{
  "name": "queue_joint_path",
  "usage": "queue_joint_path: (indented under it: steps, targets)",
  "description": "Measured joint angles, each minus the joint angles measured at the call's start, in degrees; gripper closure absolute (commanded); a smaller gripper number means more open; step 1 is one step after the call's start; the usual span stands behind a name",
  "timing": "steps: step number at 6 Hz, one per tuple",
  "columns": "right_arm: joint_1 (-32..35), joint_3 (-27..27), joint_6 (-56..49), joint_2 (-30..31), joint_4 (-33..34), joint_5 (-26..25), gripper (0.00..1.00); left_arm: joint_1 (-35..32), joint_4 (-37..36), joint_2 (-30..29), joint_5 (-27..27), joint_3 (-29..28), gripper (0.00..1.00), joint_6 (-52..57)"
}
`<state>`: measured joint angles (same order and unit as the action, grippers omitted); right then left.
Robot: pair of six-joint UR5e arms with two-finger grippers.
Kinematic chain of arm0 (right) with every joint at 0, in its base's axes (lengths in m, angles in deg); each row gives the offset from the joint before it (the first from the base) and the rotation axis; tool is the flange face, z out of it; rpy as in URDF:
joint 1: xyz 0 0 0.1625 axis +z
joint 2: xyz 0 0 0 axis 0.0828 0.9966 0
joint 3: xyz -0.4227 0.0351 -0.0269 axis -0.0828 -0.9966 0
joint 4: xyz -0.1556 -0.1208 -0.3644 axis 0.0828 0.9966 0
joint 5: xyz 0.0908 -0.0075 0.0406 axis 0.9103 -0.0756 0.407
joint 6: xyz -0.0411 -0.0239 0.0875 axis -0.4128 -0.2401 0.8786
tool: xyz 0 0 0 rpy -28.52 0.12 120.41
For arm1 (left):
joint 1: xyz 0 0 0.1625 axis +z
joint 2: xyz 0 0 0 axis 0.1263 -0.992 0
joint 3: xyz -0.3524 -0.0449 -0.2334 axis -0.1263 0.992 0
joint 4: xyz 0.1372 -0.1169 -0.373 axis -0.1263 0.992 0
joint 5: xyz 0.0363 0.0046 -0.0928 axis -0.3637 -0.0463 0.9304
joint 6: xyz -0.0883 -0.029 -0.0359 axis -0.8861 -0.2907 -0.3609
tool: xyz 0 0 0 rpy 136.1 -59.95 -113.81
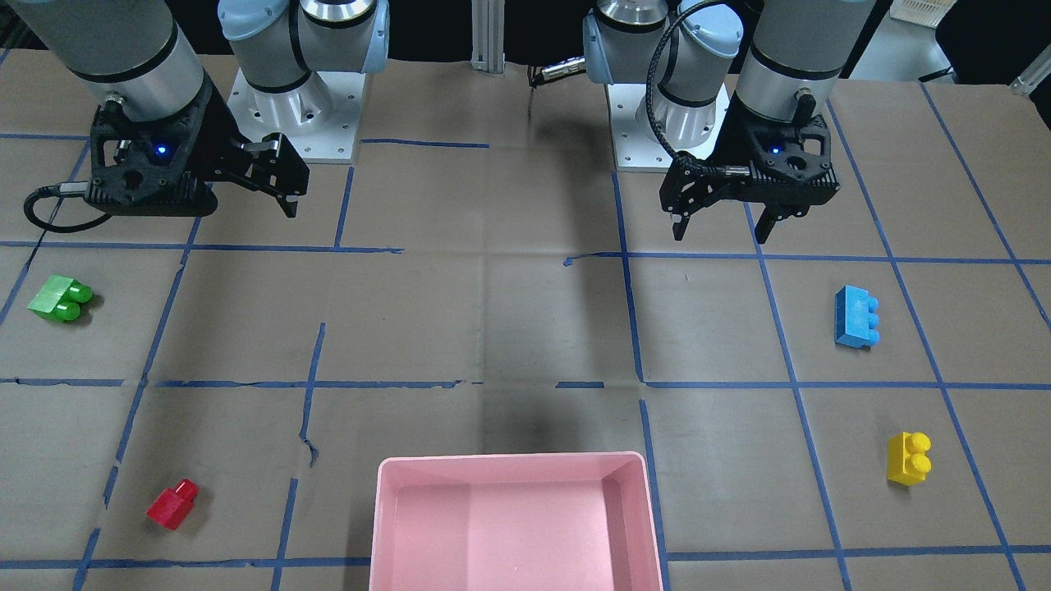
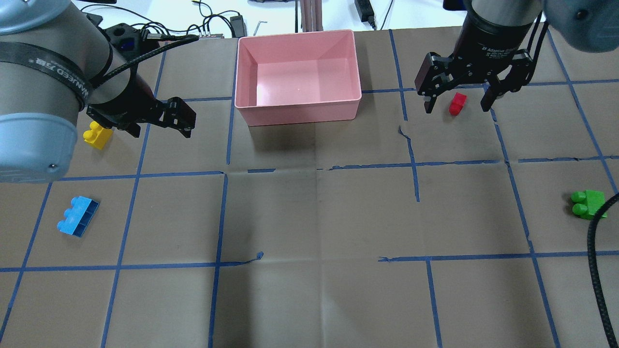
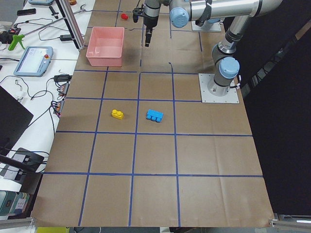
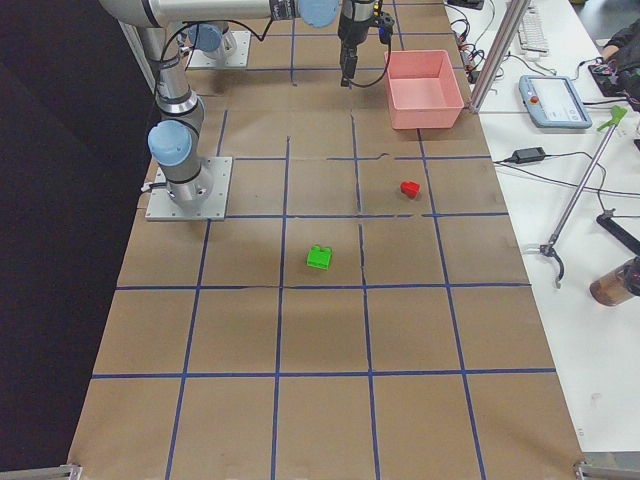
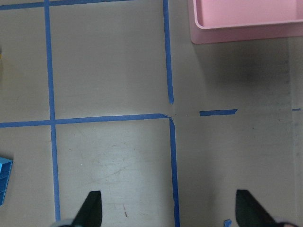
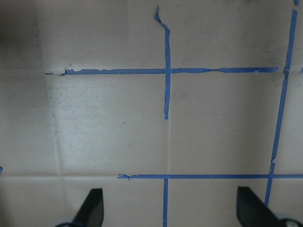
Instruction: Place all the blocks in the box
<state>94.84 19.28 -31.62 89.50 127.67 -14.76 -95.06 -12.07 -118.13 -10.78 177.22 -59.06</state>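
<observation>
Starting point really: left gripper and right gripper both spread wide, empty; box unfilled, next means grabbing the red block.

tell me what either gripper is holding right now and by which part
Nothing is held. The left gripper and right gripper are open and empty; the green plastic brick, red brick, yellow brick and blue brick lie loose on the table.

"2F Adaptive" on the right claw (rest cut off); left arm band lettering illegible
</observation>
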Motion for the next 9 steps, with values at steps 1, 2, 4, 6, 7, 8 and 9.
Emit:
queue_joint_path:
  steps: [1, 2, 4, 6, 7, 8, 9]
  targets:
    - [0.0, 0.03, 0.0, 0.0, -0.02, -0.02, 0.0, 0.0, 0.06, -0.06, 0.0, 0.04, 0.01, 0.0]
    - [0.0, 0.04, 0.0, 0.0, -0.03, 0.04, 0.0, 0.0, 0.09, -0.26, 0.03, 0.06, 0.01, 0.0]
    - [-0.35, 0.06, -0.32, -0.1, 0.4, -0.22, 0.0, 0.0, 0.12, -0.45, 0.06, 0.14, 0.01, 0.0]
    - [-3.4, -0.01, -1.0, -0.22, 1.0, -0.39, 0.0, 0.19, 0.29, -0.18, -0.02, 0.53, 0.01, 1.47]
    - [-5.96, -0.01, -2.78, -0.25, 1.08, -0.42, 0.0, 1.2, 0.8, 0.17, -0.12, 1.16, 0.01, 6.13]
    - [-9.42, 0.02, -6.45, -0.32, 1.5, -0.53, 0.0, 4.67, 1.38, 0.54, -0.08, 2.47, 0.01, 13.18]
    - [-14.22, 0.05, -10.09, -0.75, 2.38, -0.67, 0.0, 10.95, 1.48, 0.87, 0.23, 4.48, 0.01, 22.22]
